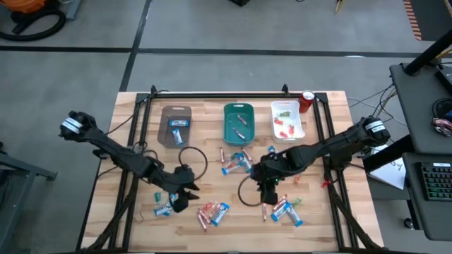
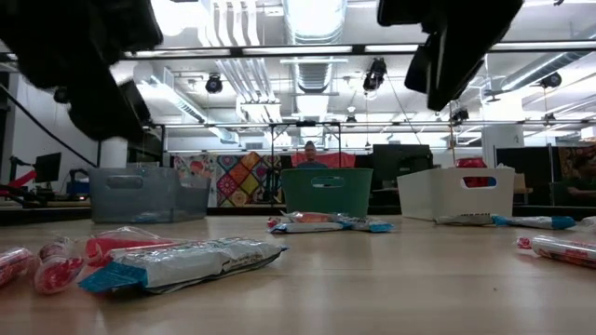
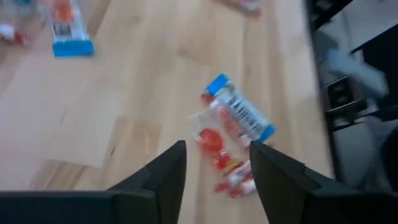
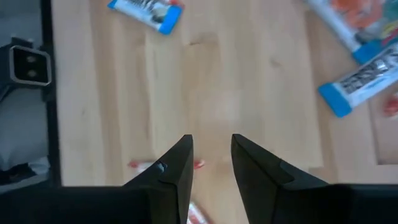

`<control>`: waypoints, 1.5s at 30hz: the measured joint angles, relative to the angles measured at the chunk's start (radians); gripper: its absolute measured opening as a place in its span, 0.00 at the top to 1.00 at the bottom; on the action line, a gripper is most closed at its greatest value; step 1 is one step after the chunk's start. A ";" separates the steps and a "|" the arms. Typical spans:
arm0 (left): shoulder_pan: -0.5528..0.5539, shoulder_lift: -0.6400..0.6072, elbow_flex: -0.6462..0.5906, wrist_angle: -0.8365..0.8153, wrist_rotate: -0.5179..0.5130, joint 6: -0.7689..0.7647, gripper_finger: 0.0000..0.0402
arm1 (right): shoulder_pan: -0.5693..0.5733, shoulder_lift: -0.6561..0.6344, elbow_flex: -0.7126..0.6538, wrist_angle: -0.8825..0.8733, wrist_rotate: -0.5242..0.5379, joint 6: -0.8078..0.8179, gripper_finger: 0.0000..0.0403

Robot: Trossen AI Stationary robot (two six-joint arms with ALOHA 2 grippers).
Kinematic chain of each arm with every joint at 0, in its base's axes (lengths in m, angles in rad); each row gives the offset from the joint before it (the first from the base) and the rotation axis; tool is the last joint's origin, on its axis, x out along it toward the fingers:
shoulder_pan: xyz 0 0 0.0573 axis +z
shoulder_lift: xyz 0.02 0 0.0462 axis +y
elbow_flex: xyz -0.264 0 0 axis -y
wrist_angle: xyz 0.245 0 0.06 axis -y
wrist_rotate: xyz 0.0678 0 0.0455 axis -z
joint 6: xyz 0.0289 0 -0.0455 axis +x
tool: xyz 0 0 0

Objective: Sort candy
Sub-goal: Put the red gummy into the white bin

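Wrapped candy lies scattered on the wooden table: a cluster at mid-table (image 1: 236,162), pieces near the front edge (image 1: 214,212), more at front right (image 1: 286,209) and front left (image 1: 164,208). My left gripper (image 1: 185,195) is open above the front-left pieces. In its wrist view a blue-and-white bar (image 3: 239,115), a clear-wrapped red piece (image 3: 210,139) and red sticks (image 3: 234,178) lie on the table between and beyond its fingers (image 3: 214,158). My right gripper (image 1: 267,189) is open over bare wood (image 4: 211,149), with nothing between its fingers. A red stick (image 4: 140,165) lies partly hidden behind one finger.
A brown tray (image 1: 175,116), a teal tray (image 1: 239,134) and a white tray (image 1: 296,130) stand in a row at the far side, each with a few pieces inside. A red can (image 1: 306,101) stands right of the white tray. Black cables loop from my arms above the table (image 1: 194,159).
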 joint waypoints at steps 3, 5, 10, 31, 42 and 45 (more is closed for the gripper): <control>-0.002 0.082 0.000 0.054 -0.010 -0.008 0.57 | 0.020 0.000 0.000 0.000 0.001 0.020 0.75; -0.009 0.133 0.000 0.111 -0.028 -0.004 0.57 | 0.025 0.000 0.000 0.001 0.003 0.022 0.75; -0.052 0.223 0.000 0.236 -0.097 0.046 0.57 | 0.026 0.001 0.000 0.000 0.035 0.059 0.75; -0.114 0.430 0.162 0.125 -0.148 -0.014 0.58 | 0.075 0.001 -0.003 -0.005 0.091 0.085 0.76; -0.114 0.452 0.158 0.075 -0.154 -0.060 0.62 | 0.089 0.002 -0.005 -0.002 0.157 0.085 0.76; -0.114 0.451 0.159 0.057 -0.163 -0.060 0.69 | 0.089 0.002 -0.006 -0.002 0.161 0.085 0.76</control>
